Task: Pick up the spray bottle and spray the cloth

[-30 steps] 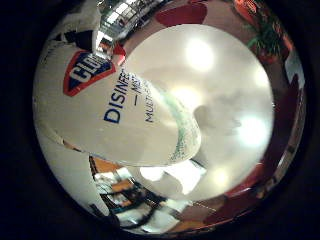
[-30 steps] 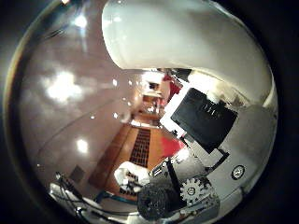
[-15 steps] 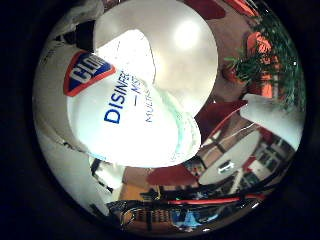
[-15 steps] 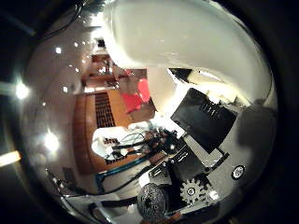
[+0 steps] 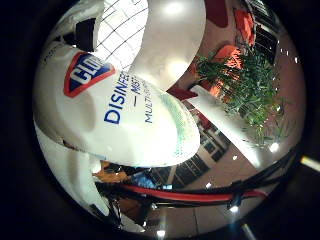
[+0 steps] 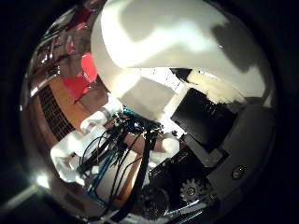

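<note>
The white plastic spray bottle with a blue-lettered label and a red-and-blue badge point(image 5: 120, 125) fills much of both palm views, so it sits right against the palm of the white and black robot hand point(image 6: 219, 154). The fingers point(image 6: 205, 126) appear curled around the bottle's rounded body, holding it clear of any counter. Behind the bottle are a leafy green potted plant point(image 5: 250, 85) and a room with red chairs, which suggests the bottle is lifted and tilted. The cloth can be made out in one view. I judge the main risk to be aim: even with the cloth in sight, a spray from here could miss it entirely. The smooth, curved body could also twist or slip in the grasp when the trigger is pressed. The label carries printed writing, only partly visible, since the bottle's curve hides the rest.
</note>
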Robot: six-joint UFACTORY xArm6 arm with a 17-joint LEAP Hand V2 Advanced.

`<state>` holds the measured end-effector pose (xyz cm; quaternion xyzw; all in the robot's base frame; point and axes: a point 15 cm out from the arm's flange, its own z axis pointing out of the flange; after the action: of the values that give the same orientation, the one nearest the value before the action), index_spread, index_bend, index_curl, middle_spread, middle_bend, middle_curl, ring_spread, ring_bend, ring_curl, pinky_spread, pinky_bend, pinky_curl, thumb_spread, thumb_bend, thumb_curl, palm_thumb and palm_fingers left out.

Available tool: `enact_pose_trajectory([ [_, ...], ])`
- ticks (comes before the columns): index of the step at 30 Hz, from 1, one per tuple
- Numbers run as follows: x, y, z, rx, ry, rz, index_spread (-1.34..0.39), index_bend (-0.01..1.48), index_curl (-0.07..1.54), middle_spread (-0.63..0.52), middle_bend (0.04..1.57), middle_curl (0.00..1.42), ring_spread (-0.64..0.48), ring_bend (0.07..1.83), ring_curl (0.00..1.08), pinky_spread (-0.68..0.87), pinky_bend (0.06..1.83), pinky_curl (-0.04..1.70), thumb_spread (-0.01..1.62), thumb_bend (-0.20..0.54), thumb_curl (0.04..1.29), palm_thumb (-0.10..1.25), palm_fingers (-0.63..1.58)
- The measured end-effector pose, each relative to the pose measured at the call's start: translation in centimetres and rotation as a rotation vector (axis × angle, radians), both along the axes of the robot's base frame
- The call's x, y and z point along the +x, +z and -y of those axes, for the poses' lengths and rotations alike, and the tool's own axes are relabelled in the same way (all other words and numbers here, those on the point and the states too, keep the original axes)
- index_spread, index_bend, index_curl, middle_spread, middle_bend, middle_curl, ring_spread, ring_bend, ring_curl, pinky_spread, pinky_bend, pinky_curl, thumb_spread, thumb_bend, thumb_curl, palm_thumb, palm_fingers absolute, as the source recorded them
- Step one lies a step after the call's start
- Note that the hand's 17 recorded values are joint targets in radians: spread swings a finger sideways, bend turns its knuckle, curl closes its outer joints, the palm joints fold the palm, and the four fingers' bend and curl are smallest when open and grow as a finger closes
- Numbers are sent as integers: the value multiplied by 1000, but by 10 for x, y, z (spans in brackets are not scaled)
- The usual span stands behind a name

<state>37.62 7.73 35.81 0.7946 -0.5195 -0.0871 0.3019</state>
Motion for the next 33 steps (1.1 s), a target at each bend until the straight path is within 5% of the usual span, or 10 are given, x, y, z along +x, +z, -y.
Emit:
enact_pose_trajectory([
  [22, 8, -31, -10, -38, -31, -33, -223, 1096, 794, -94, 1398, 636, -171, 1464, 634, -176, 1032, 1364, 857, -15, 853, 1009, 1164],
  [27, -9, -13, -42, 158, -38, -45, -224, 1094, 797, -94, 1397, 636, -171, 1463, 635, -177, 1031, 1364, 856, -15, 855, 1013, 1164],
  [33, -39, 53, -108, 508, 44, 51, -234, 1069, 799, -91, 1398, 636, -169, 1473, 636, -178, 1033, 1365, 841, -14, 859, 1041, 1163],
])
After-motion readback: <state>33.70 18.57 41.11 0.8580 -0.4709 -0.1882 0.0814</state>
